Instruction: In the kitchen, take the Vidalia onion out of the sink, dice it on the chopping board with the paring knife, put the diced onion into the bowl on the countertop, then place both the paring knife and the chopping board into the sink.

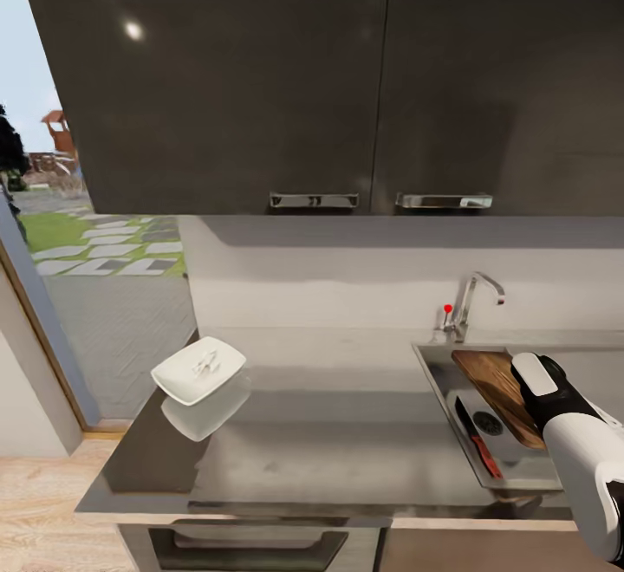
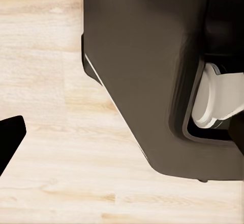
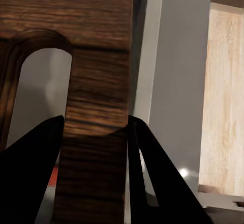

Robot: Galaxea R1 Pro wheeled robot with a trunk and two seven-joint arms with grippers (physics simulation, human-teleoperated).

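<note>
The brown wooden chopping board [image 1: 498, 388] leans tilted inside the steel sink [image 1: 436, 370], its far end near the back rim. My right gripper [image 3: 94, 126] is shut on the chopping board [image 3: 96, 56], one dark finger on each face of the strip beside the oblong handle slot. On the sink floor lies the paring knife [image 1: 477, 448], red handle toward me. The white bowl [image 1: 198, 370] stands at the countertop's [image 1: 347, 433] left end and holds the diced onion [image 1: 206, 362]. My left gripper [image 2: 122, 140] hangs open over the wooden floor with nothing in it.
A chrome tap [image 1: 475, 293] with a red knob [image 1: 448, 308] stands behind the sink. Dark wall cabinets [image 1: 260, 78] hang above the worktop. An open doorway to a garden [image 1: 95, 243] lies left. The robot's dark base [image 2: 147, 81] sits near the left gripper.
</note>
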